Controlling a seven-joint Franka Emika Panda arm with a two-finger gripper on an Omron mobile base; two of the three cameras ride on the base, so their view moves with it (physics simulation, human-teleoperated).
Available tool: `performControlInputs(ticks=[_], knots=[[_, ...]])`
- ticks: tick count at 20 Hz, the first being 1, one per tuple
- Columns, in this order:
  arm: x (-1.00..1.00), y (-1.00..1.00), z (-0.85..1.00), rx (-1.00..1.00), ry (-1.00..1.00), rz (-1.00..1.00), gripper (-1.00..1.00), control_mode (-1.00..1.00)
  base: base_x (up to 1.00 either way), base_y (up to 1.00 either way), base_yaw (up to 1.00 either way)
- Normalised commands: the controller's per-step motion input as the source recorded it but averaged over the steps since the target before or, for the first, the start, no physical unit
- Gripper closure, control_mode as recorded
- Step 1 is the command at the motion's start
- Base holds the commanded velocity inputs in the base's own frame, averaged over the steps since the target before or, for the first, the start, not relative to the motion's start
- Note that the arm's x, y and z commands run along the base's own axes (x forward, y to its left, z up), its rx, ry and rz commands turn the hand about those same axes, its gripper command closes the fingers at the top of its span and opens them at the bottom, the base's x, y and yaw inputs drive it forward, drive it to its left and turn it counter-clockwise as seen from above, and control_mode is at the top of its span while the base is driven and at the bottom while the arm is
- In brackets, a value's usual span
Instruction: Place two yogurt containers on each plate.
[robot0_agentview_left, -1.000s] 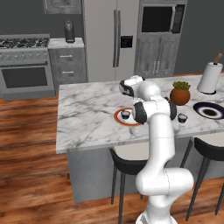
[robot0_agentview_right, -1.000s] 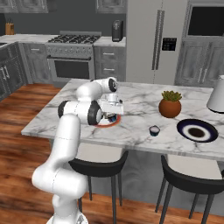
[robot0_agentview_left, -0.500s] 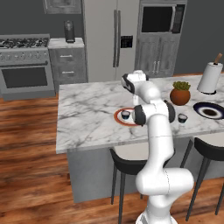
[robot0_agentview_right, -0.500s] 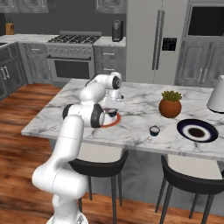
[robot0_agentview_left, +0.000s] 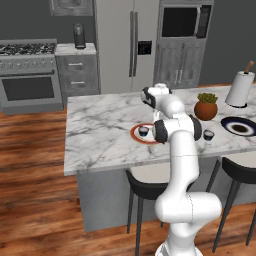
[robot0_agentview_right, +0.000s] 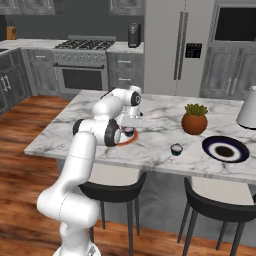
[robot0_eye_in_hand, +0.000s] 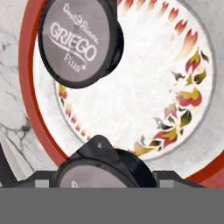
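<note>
- Over the red-rimmed plate (robot0_eye_in_hand: 183, 83) on the marble counter (robot0_agentview_left: 100, 130), the gripper (robot0_agentview_right: 131, 126) hangs low, carrying a second yogurt cup (robot0_eye_in_hand: 105, 168) between its tips, though I can't tell how tight the pinch is.
- One cup (robot0_eye_in_hand: 78, 39) already sits on the plate's left part, lid sealed.
- Next call: set it down beside that one, then let go.
- Far right, the navy-rimmed plate (robot0_agentview_right: 241, 147) holds nothing; a loose cup (robot0_agentview_right: 176, 149) waits near the plant pot (robot0_agentview_right: 194, 122).

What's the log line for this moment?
gripper: over orange-rimmed plate, state unclear | yogurt cups: one on plate, second at fingertips, third on counter | navy-rimmed plate: empty
</note>
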Motion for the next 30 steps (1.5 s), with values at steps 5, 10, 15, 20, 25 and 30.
performControlInputs(ticks=[5, 10, 15, 20, 25, 30], knots=[[0.01, 0.10, -0.17, 0.00, 0.00, 0.00, 1.00, -1.00, 0.00, 0.00, 0.00], [0.00, 0.08, -0.20, 0.00, 0.00, 0.00, 1.00, -1.00, 0.00, 0.00, 0.00], [0.00, 0.06, -0.20, 0.00, 0.00, 0.00, -1.00, -1.00, 0.00, 0.00, 0.00], [-0.01, 0.01, -0.02, 0.01, -0.06, 0.00, -1.00, -1.00, 0.00, 0.00, 0.00], [-0.11, 0.00, 0.11, 0.01, -0.01, 0.00, -1.00, -1.00, 0.00, 0.00, 0.00], [-0.14, 0.01, 0.24, 0.00, 0.00, 0.03, -1.00, -1.00, 0.00, 0.00, 0.00]])
